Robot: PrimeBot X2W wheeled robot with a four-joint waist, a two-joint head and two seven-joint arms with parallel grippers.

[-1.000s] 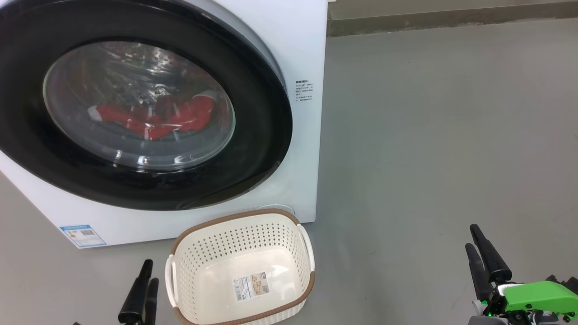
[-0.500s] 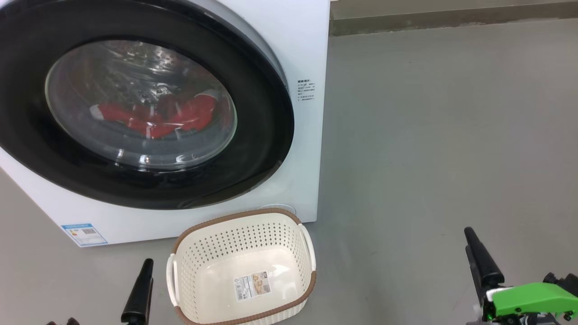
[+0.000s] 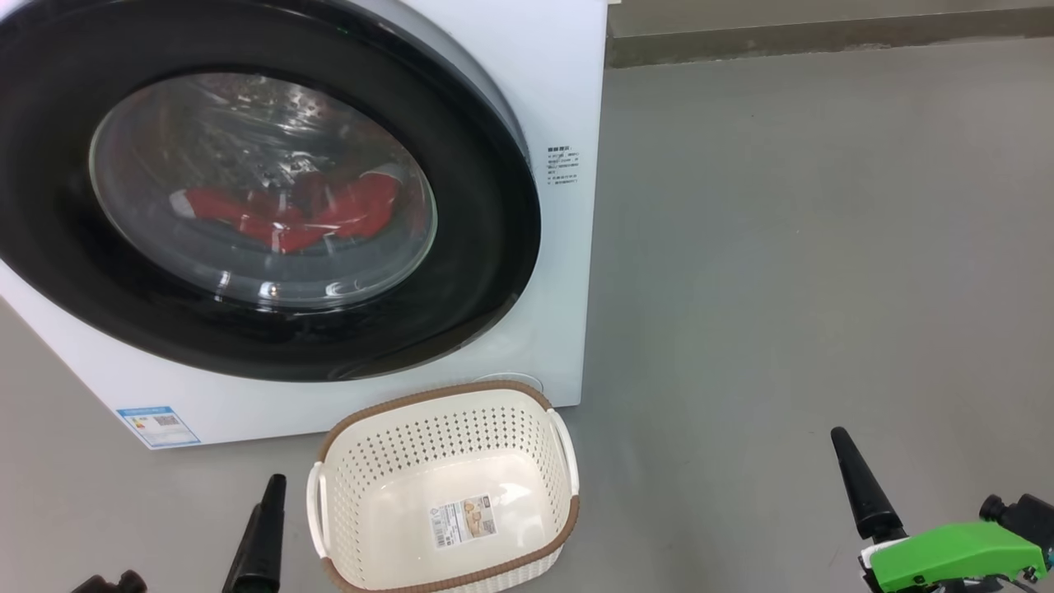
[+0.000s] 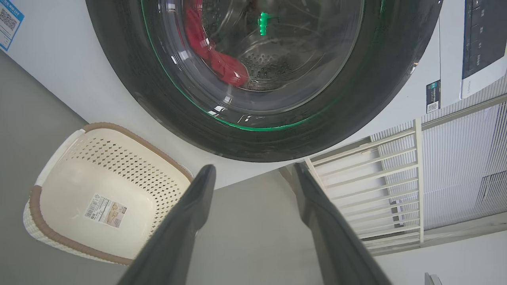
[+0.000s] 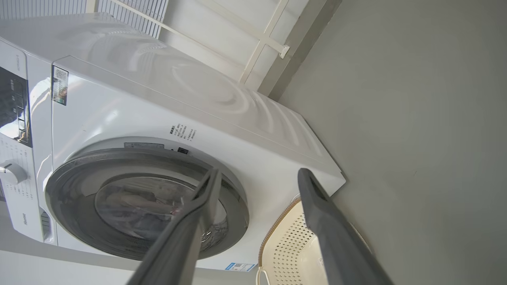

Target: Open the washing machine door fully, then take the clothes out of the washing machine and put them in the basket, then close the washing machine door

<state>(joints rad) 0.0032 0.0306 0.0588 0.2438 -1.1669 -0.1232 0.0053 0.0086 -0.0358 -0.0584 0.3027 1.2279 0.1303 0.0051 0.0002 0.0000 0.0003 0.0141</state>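
The washing machine (image 3: 568, 91) stands at the left, white, with the washing machine door (image 3: 482, 247) slightly ajar. Through the glass, the clothes (image 3: 288, 218) lie red in the drum. On the floor in front sits the basket (image 3: 449, 397), cream with a brown rim and holding only its label. In the left wrist view my left gripper (image 4: 254, 169) is open, pointing at the door's rim (image 4: 356, 107), with the basket (image 4: 130, 136) to its left. My right gripper (image 5: 260, 173) is also open, aimed at the door (image 5: 75, 186) from a distance. Both are empty.
Bare grey floor spreads to the right of the machine up to a skirting strip (image 3: 823, 35). A white slatted barrier (image 4: 376, 178) stands beside the machine. The control panel with a knob (image 5: 12, 173) is at the machine's top. A blue label (image 3: 156, 424) marks its base.
The head view has shifted slightly. Both grippers have kept about the same height in it. The right one has drifted left and turned, so one finger shows instead of two. Door, clothes and basket are unmoved.
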